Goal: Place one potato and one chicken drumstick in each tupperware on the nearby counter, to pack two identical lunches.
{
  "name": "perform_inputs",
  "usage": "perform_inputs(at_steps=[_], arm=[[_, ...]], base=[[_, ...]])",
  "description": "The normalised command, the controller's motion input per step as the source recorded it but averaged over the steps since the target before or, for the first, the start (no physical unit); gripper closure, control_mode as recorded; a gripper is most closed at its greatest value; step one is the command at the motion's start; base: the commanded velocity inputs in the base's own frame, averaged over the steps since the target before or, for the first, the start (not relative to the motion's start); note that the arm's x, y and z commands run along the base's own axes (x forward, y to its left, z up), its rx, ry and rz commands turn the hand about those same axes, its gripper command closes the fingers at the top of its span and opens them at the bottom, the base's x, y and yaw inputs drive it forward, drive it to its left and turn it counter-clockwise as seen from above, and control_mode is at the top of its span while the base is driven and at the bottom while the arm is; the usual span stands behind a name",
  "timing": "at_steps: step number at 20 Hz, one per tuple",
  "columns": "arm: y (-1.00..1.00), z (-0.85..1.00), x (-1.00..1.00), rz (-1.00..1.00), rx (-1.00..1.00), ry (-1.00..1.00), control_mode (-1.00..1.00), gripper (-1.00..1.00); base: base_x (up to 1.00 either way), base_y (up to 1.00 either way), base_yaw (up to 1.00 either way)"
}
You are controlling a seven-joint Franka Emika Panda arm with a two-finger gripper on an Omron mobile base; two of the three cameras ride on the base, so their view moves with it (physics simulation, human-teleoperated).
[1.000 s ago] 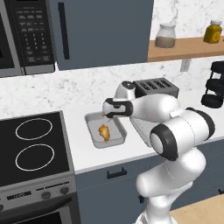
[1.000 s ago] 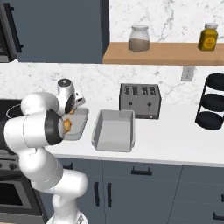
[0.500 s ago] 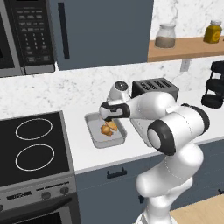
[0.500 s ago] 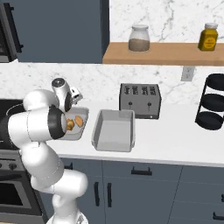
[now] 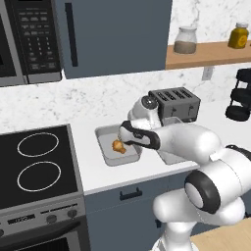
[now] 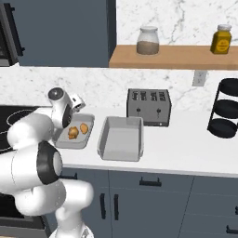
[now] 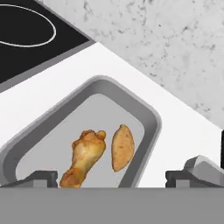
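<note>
The two-finger tool (image 7: 111,178) hangs spread wide and empty above the smaller shallow light-grey rectangular tray (image 7: 148,117), its dark tips well apart at either side of the tray. Inside that tray a golden-brown club-shaped chicken drumstick (image 7: 85,156) lies just beside a smooth orange-tan oval potato (image 7: 122,147), seemingly not touching. The tray sits on the flat white tabletop (image 6: 186,153) next to the black stove top (image 5: 34,162). The larger light-grey tray (image 6: 122,139) stands beside it, before the black slotted toaster (image 6: 148,107).
</note>
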Motion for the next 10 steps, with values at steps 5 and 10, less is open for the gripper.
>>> perform_inputs(at_steps=[5,10], arm=[[-0.1,0.85,-0.86,-0.02,0.38,0.02,-1.0,-1.0],[-0.04,0.67,-1.0,-0.18,0.22,0.16,-1.0,-1.0]], base=[[0.0,0.0,0.0],[0.0,0.0,0.0]])
